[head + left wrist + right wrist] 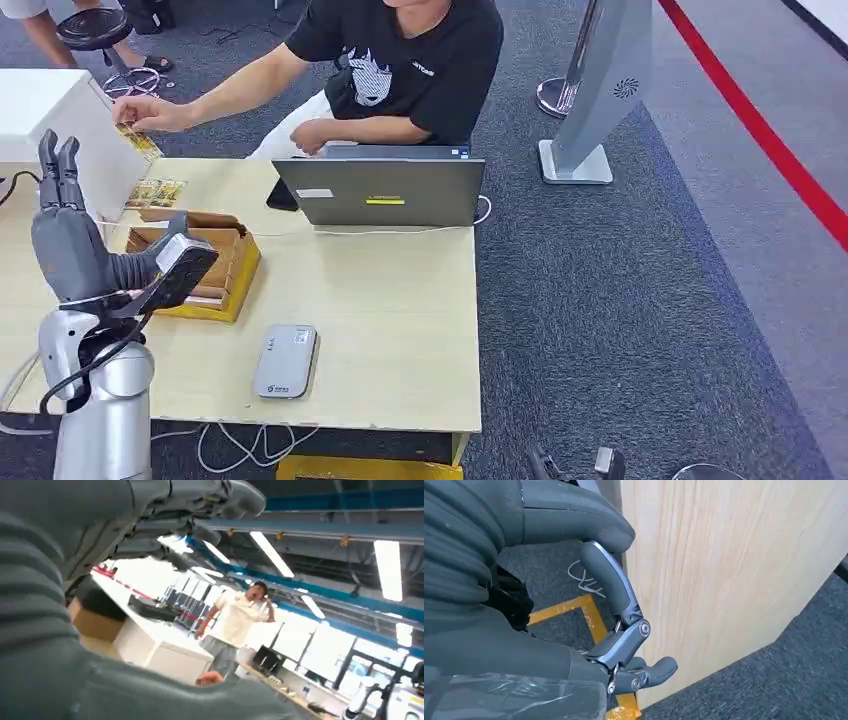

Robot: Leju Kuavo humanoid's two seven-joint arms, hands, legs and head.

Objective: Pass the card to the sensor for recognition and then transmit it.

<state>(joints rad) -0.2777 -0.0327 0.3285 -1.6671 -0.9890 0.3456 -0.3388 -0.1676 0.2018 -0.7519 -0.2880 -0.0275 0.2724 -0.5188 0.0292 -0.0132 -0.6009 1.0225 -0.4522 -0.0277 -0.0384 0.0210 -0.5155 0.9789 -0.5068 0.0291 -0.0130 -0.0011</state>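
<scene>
At the far left of the head view, the left hand is raised above the wooden table, fingers pointing straight up and lying close together, the thumb out toward the right; nothing shows in it. Behind it stands a white box, and a person's hand reaches to that box's corner, where cards sit under the fingers. More cards lie flat on the table just beside the box. Right of the raised hand, an open cardboard box rests on the table, partly hidden by the thumb. Near the table's front edge lies a grey sensor, flat and well apart from the cards. Farther back, a grey laptop stands open with its lid toward the robot, a dark phone touching its left side. The seated person in a black shirt is behind the laptop. On the carpet to the right stands a grey floor stand.

In the right wrist view, the right hand hangs beside a pale wooden panel, fingers curled inward with nothing in them, above grey carpet marked with yellow tape.
</scene>
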